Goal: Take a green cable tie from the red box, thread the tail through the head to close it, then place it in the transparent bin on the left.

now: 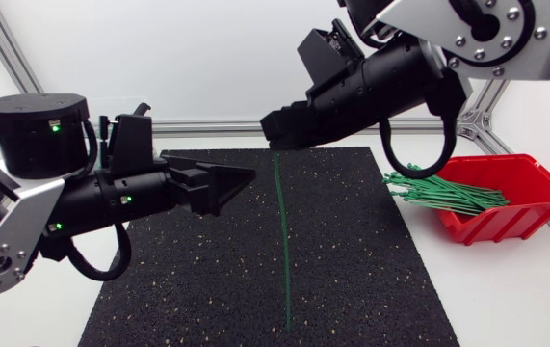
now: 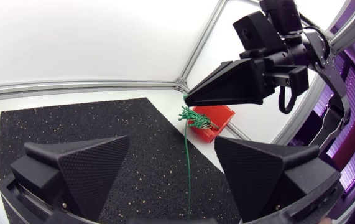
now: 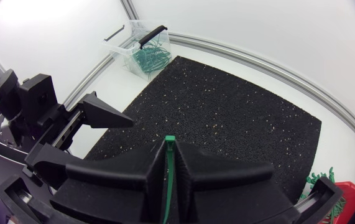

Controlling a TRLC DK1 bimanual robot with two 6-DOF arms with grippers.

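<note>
A long green cable tie (image 1: 282,241) hangs straight down over the black mat (image 1: 352,280), its lower end near the mat's front edge. My right gripper (image 1: 273,133) is shut on its upper end. In the right wrist view the tie's head (image 3: 170,140) sticks out between the closed fingers (image 3: 140,171). My left gripper (image 1: 236,185) stands open just left of the tie, with nothing in it. From the left wrist, the tie (image 2: 188,168) hangs ahead of the open fingers (image 2: 84,165). The red box (image 1: 506,202), holding several green ties (image 1: 443,193), stands at the right.
The transparent bin (image 3: 141,48), with a black handle and several green ties inside, stands off the mat's far left corner. White tabletop surrounds the mat. An aluminium frame rail (image 1: 207,123) runs along the back edge.
</note>
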